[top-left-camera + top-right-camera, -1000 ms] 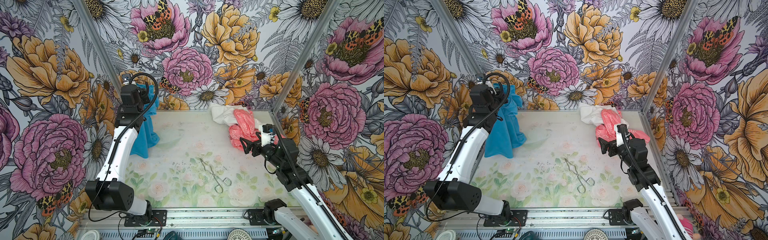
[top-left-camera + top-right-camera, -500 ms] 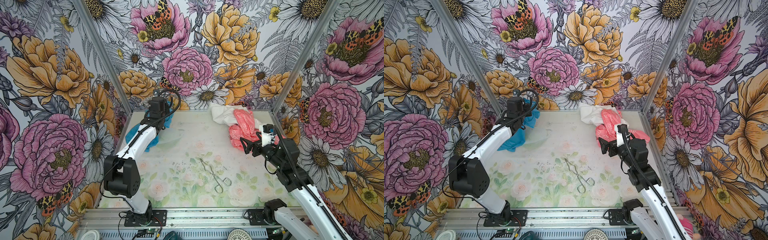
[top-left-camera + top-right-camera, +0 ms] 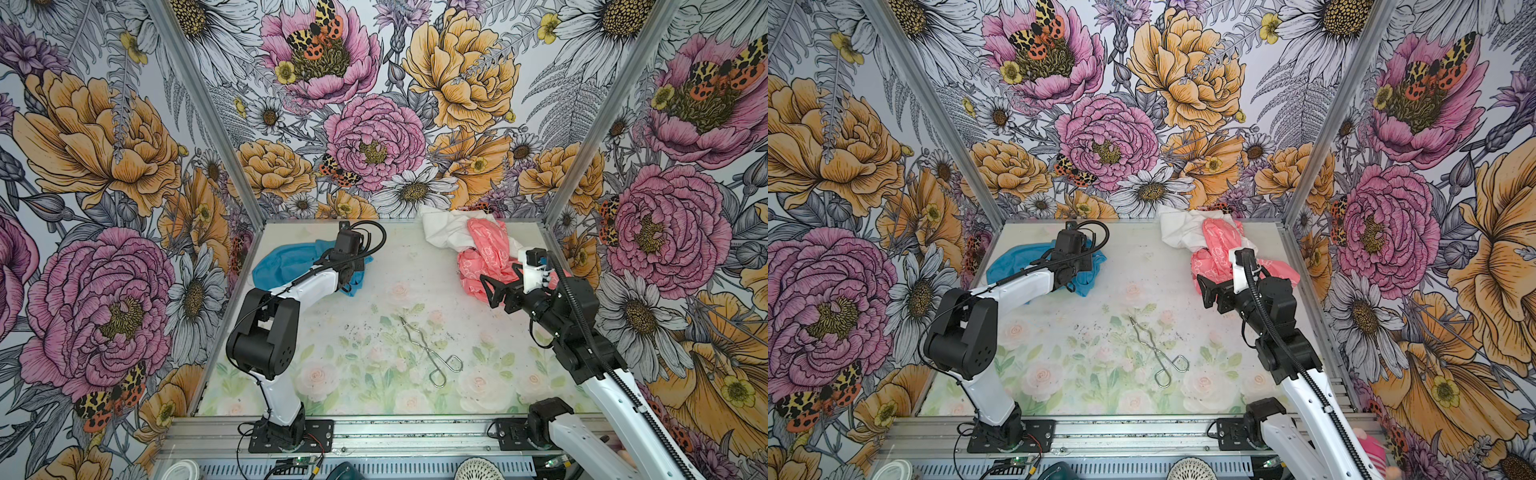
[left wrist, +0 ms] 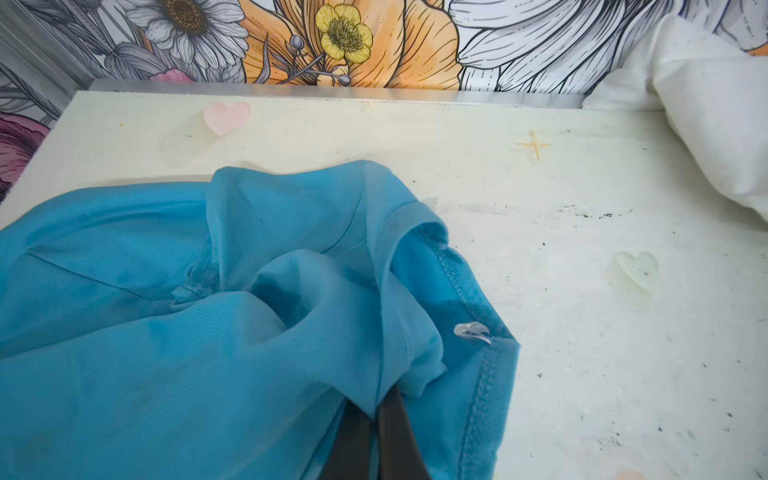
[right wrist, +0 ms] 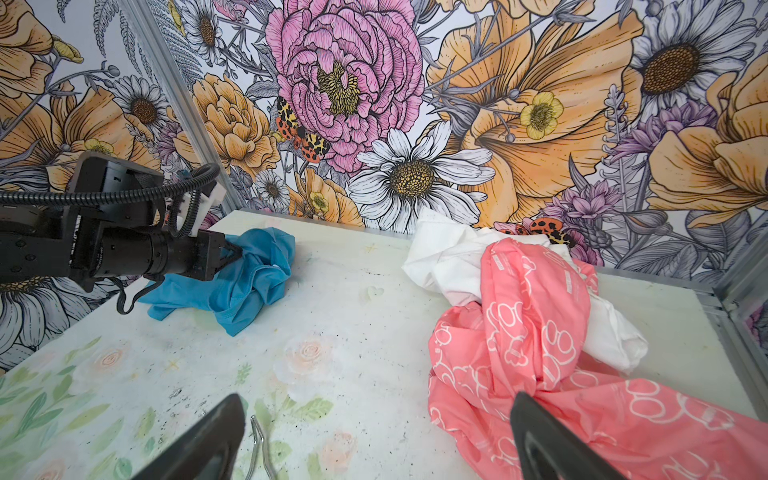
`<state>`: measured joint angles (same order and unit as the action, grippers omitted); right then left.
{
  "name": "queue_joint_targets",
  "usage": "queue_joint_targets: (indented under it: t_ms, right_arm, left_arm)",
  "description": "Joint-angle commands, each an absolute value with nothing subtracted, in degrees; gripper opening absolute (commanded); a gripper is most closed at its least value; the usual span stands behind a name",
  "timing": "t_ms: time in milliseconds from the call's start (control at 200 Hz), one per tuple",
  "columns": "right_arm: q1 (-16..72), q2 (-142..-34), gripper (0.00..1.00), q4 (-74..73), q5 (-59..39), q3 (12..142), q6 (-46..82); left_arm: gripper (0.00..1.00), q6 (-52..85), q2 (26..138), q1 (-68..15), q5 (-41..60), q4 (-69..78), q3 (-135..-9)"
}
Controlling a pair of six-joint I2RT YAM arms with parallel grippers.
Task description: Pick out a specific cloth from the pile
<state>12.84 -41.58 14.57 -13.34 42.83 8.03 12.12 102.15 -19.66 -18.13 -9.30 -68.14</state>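
Blue cloth (image 3: pixel 286 262) lay crumpled on the table (image 3: pixel 374 374) at the far left, well apart from the pile (image 3: pixel 478 249) at the far right. The pile held a white cloth (image 3: pixel 440 232) against the back wall and a pink printed cloth (image 3: pixel 484 259) draped over its near side.

Left gripper (image 4: pixel 376 409) was clenched on a fold of the blue cloth; in the left wrist view the two dark fingers (image 4: pixel 399 440) lay pressed together with a pinch of fabric gathered at their tips. The rest of the cloth spread to the left of the jaws and rested on the table; its stitched hem (image 4: pixel 478 374) ran just beside the fingers.

Right gripper (image 5: pixel 374 440) hung released, its jaws spread wide, just at the near edge of the pink printed cloth; contact with the fabric could not be told. It held nothing.

Metal tongs (image 3: pixel 428 353) lay on the table near centre, apart from both cloth heaps.
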Motion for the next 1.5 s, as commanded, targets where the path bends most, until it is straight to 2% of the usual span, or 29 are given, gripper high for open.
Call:
queue_joint_targets:
  t_ms: [0,295,515,636,736,806,1041,1166,1256,1491]
  right_arm:
    - [13.2,-40.6,0.99,14.5,-13.6,42.4,7.8]
    - [13.3,-40.6,0.99,14.4,-13.7,42.0,7.9]
    - [13.3,-39.9,0.99,14.5,-13.7,41.7,7.8]
    - [13.2,-39.5,0.99,14.8,-13.6,41.7,7.7]
    - [13.3,-39.4,0.99,14.9,-13.5,41.7,7.6]
    - [13.3,-39.4,0.99,14.9,-13.4,41.7,7.6]
    - [13.3,-39.4,0.99,14.9,-13.4,41.8,7.6]
    - [13.3,-39.7,0.99,14.9,-13.5,41.9,7.6]
    - [13.2,-40.1,0.99,14.9,-13.9,42.1,7.8]
    - [13.3,-40.3,1.00,14.9,-14.3,42.6,8.1]
  left_arm:
    - [0.00,15.7,103.1,-20.0,-14.9,-7.6,-65.4]
    - [0.00,21.0,103.8,-20.0,-8.6,-7.5,-59.9]
    - [0.01,23.5,108.4,-20.1,-5.1,-7.5,-59.1]
    - [0.07,24.0,106.4,-20.0,-4.7,-7.3,-58.7]
    - [0.17,24.1,101.4,-20.0,-3.5,-7.2,-58.4]
    - [0.31,24.2,97.8,-20.1,-3.3,-7.2,-58.3]
    - [0.63,22.6,85.4,-20.2,-4.3,-7.1,-57.6]
    - [0.88,21.0,80.4,-20.0,-6.2,-4.9,-57.0]
    - [0.97,19.7,79.8,-19.2,-5.8,-3.2,-57.6]
    - [0.99,21.6,85.8,-15.9,-1.4,-2.1,-61.5]
